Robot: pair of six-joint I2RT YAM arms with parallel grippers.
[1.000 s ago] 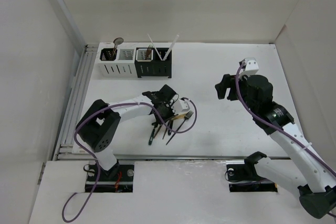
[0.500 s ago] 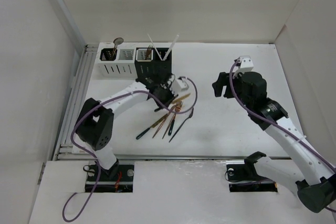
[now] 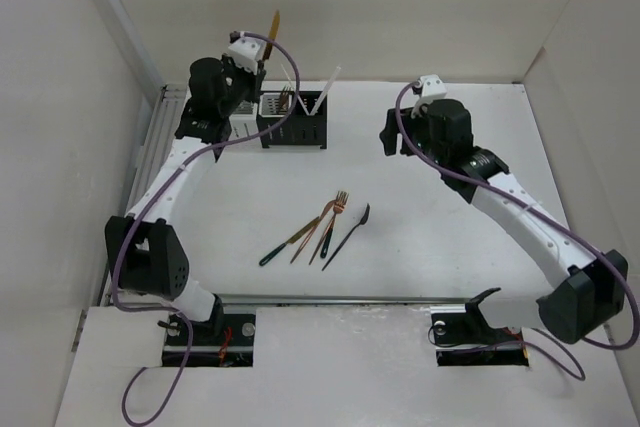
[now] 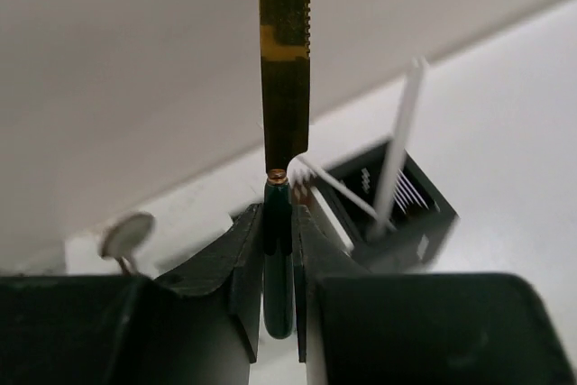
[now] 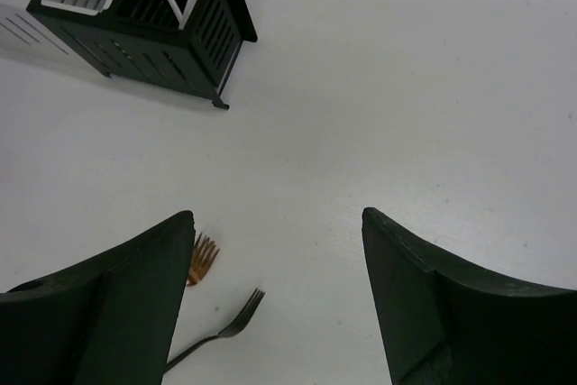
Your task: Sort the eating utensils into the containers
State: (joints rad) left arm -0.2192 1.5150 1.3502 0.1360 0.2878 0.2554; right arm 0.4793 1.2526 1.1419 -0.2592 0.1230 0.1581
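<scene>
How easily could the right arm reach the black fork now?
Probably yes: the right gripper is open and empty above the table, and the black fork lies flat near it with nothing between.

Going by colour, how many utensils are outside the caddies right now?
Copper-toned pieces loose on the table: 4
All-black fork loose on the table: 1
Copper-bladed, dark-handled knife held in the left pincer: 1
Total: 6
</scene>
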